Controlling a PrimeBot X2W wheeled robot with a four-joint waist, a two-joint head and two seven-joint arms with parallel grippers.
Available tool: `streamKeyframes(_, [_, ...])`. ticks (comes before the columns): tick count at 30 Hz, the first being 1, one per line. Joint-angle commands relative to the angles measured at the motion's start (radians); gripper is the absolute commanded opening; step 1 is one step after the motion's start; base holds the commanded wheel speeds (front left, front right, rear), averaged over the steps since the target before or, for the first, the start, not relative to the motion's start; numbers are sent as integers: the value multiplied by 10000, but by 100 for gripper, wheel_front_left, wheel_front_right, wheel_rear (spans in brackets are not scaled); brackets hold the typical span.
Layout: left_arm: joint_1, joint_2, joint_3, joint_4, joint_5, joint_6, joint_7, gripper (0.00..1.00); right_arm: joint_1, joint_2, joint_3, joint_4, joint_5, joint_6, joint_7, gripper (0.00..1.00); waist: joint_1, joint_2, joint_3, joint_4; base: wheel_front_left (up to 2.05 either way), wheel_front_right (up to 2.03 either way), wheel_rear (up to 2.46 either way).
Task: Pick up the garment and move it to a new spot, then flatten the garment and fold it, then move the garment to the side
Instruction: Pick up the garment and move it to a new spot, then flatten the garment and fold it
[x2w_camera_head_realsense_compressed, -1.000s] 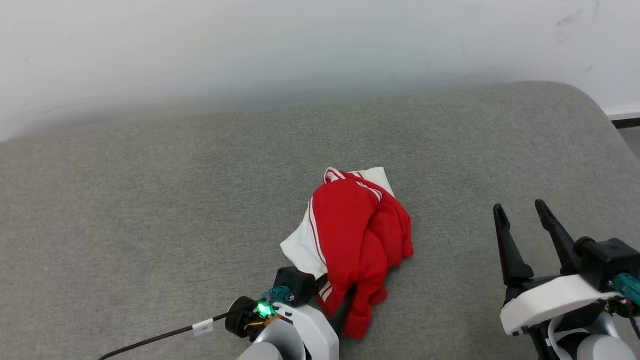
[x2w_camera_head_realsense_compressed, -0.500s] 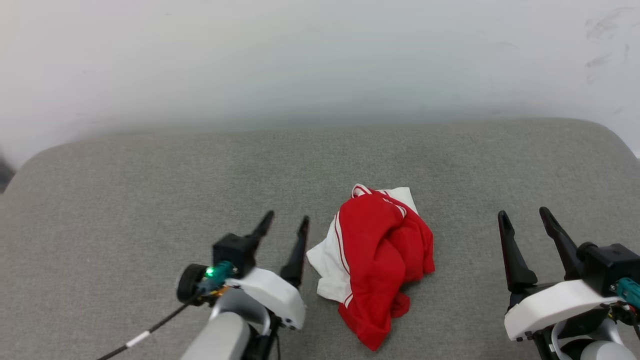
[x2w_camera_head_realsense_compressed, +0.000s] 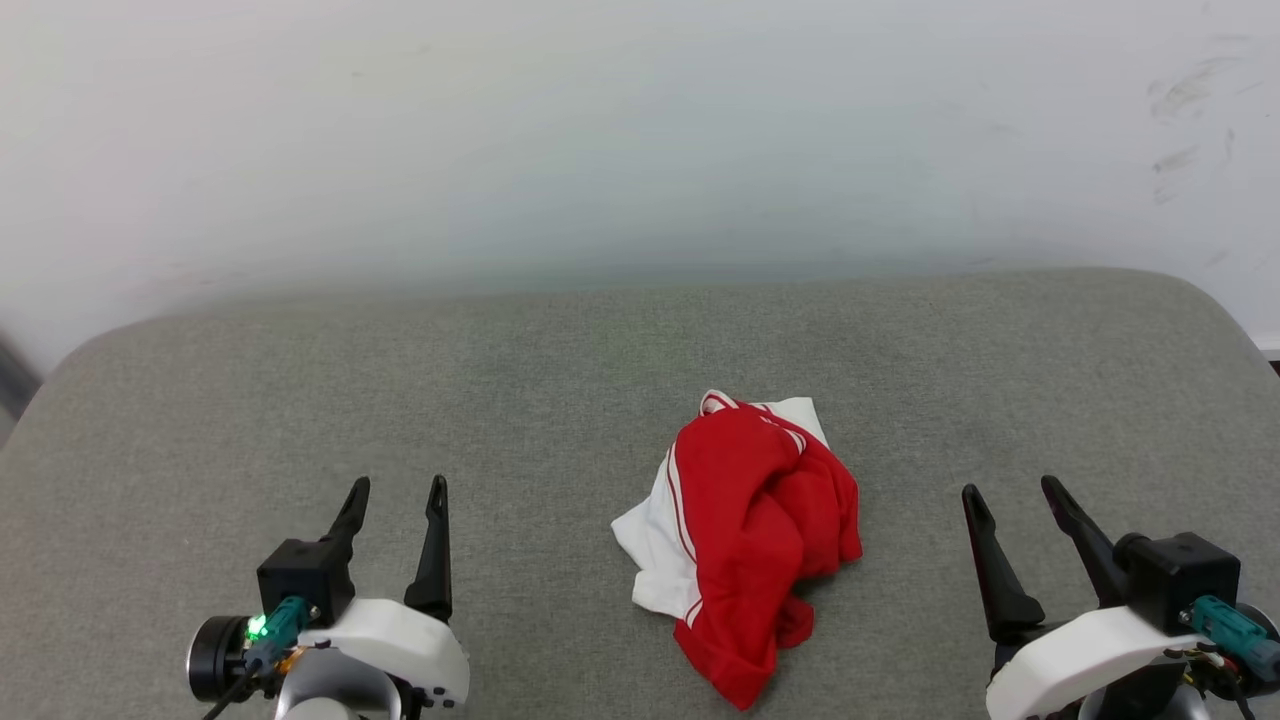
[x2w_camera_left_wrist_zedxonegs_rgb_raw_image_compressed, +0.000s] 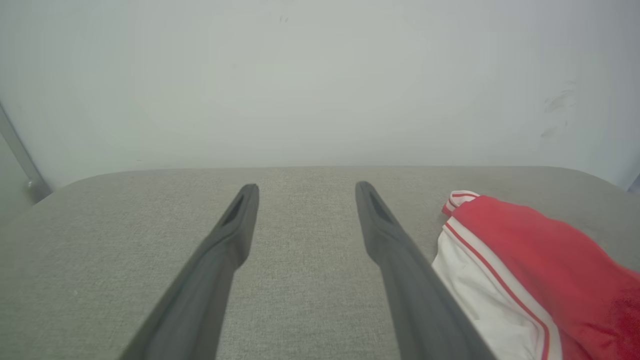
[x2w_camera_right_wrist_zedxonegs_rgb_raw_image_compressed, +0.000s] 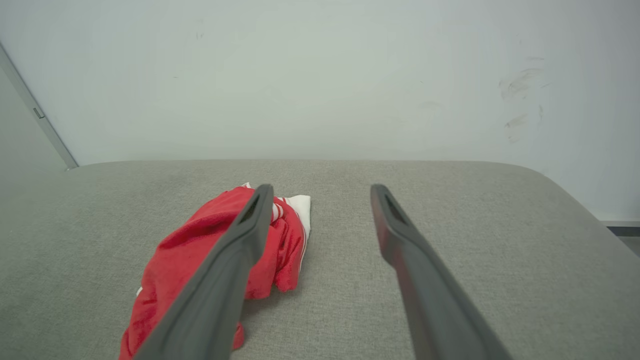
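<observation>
Item: shirt (x2w_camera_head_realsense_compressed: 750, 540), crumpled; likely soft, light, limp. You grip no part of it. Your left claw (x2w_camera_head_realsense_compressed: 398, 483) and right claw (x2w_camera_head_realsense_compressed: 1009, 487): spread, empty.

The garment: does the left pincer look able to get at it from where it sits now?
Probably yes. The left pincer is open and empty, and only bare grey padded surface lies between it and the crumpled garment to its right. Nothing stands in the way.
</observation>
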Motion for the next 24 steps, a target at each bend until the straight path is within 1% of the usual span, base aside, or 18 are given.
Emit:
streamKeyframes(1, [135, 19, 3, -77, 22, 62, 7, 100, 104, 11, 40, -21, -12, -3, 16, 100, 0, 0, -42, -31, 0, 0, 0])
streamKeyframes(9, [575, 51, 46, -543, -107, 345, 213, 100, 135, 11, 68, -130, 37, -3, 78, 100, 0, 0, -66, -24, 0, 0, 0])
streamKeyframes(18, [462, 140, 24, -637, -184, 365, 308, 100, 26, 11, 97, -108, 58, -3, 54, 100, 0, 0, -49, 9, 0, 0, 0])
streamKeyframes(20, [295, 74, -33, -649, -304, 193, 367, 100, 10, 11, 52, -121, 70, -5, 54, 100, 0, 0, -11, 38, 0, 0, 0])
streamKeyframes(22, [-32, -2, -125, -554, -466, -102, 457, 100, 13, 13, -16, -154, 70, -3, 47, 100, 0, 0, 64, 110, 0, 0, 0])
streamKeyframes(23, [-185, -21, -199, -396, -560, -285, 613, 100, 2, 13, -24, -154, 72, -3, 62, 100, 0, 0, 104, 126, 0, 0, 0])
streamKeyframes(24, [-678, -93, -428, -138, -684, -690, 932, 100, -40, 13, -1, -112, 55, -3, 126, 100, 0, 0, 159, 129, 0, 0, 0])
